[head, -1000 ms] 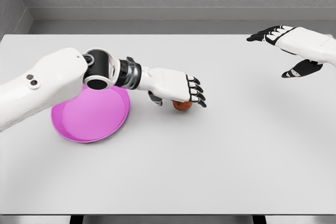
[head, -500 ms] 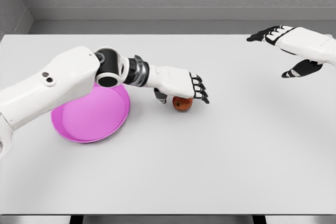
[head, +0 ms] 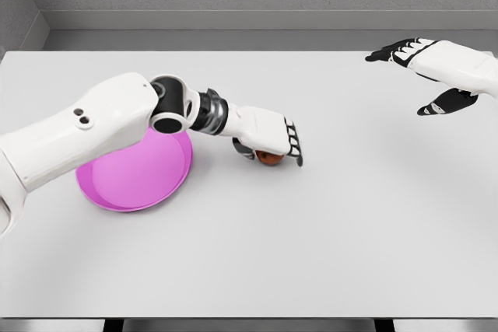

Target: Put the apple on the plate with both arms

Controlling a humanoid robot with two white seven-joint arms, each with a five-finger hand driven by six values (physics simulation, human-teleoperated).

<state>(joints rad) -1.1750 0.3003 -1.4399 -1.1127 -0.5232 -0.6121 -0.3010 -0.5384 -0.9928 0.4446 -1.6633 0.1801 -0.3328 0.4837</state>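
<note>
A: Where's the apple (head: pixel 269 159)?

B: On the table (head: pixel 327 231), right of the pink plate (head: pixel 132 178), under the left hand (head: pixel 271 139), whose fingers curl over it.

A: Advice?

B: Seat thumb underneath before lifting. Far right, the right hand (head: pixel 428 68) hovers open-fingered.

Single head view, high behind the arms, looking down across the table (head: pixel 327 254), moderately near, far wall perhaps close

Left hand (head: pixel 268 139) curled palm-down, right hand (head: pixel 428 68) raised, fingers spread
</note>
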